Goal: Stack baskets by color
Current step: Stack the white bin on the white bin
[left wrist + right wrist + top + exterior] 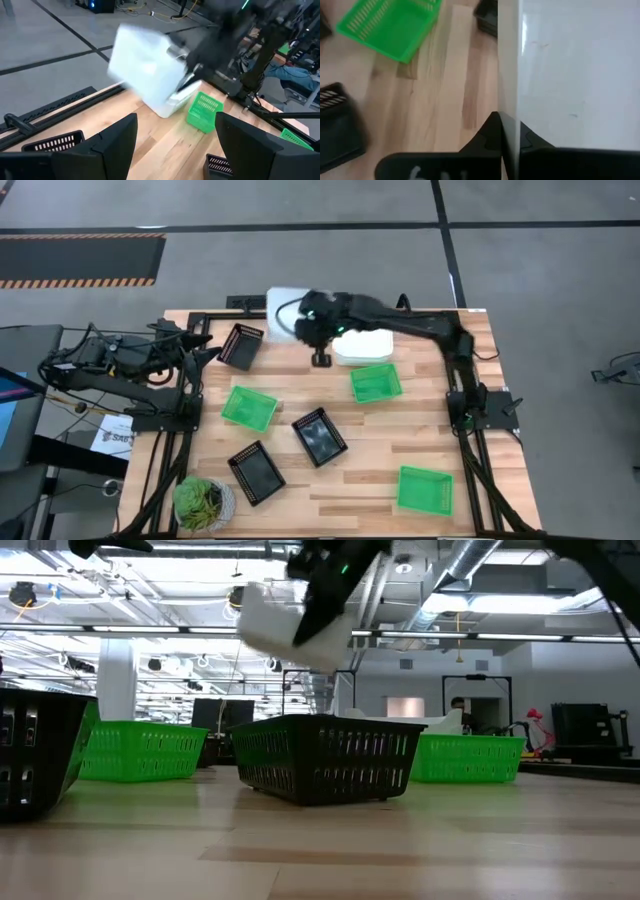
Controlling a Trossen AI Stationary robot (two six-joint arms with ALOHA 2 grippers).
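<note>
My right gripper is raised over the table's far middle, shut on a white basket. That basket also shows high in the low view and in the left wrist view. Another white basket rests on the table just right of it. Three green baskets and three black baskets sit on the wood. My left gripper waits open at the table's left side, nothing between its fingers. My right gripper pinches one side wall of the white basket, one finger outside it and one inside the hollow. The fingers come slanting down from the table's right. The basket hangs tilted, lifted clear of the table.
A round potted plant stands at the near left corner. Bare wood lies in the middle between the green and black baskets. A paper sheet lies off the left edge under the left arm.
</note>
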